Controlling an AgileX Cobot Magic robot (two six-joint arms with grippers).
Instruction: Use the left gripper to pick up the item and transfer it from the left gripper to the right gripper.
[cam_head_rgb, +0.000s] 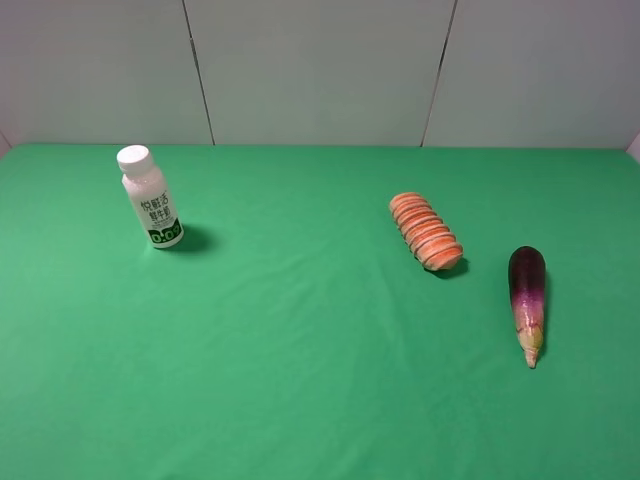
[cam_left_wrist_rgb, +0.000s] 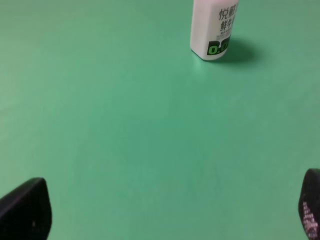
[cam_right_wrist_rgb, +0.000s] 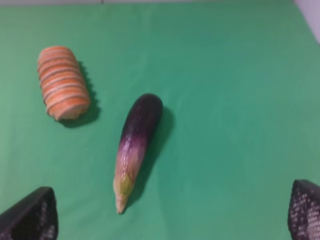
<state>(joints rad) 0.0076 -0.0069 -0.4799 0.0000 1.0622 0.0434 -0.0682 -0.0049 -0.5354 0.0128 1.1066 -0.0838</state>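
The eggplant (cam_head_rgb: 527, 298) lies on the green table at the right, dark purple end away from me, pale tip toward the front edge. It also shows in the right wrist view (cam_right_wrist_rgb: 136, 145). Neither arm appears in the exterior high view. In the left wrist view the left gripper (cam_left_wrist_rgb: 165, 212) is open and empty, with only its two dark fingertips (cam_left_wrist_rgb: 25, 210) at the frame's corners, far from the eggplant. In the right wrist view the right gripper (cam_right_wrist_rgb: 172, 212) is open and empty, its fingertips (cam_right_wrist_rgb: 32, 215) short of the eggplant's tip.
A white bottle (cam_head_rgb: 150, 198) with a green label stands at the left back; its base also shows in the left wrist view (cam_left_wrist_rgb: 214, 27). An orange ridged loaf (cam_head_rgb: 426, 231) lies left of the eggplant, also in the right wrist view (cam_right_wrist_rgb: 62, 82). Green cloth (cam_head_rgb: 300, 350) covers the table.
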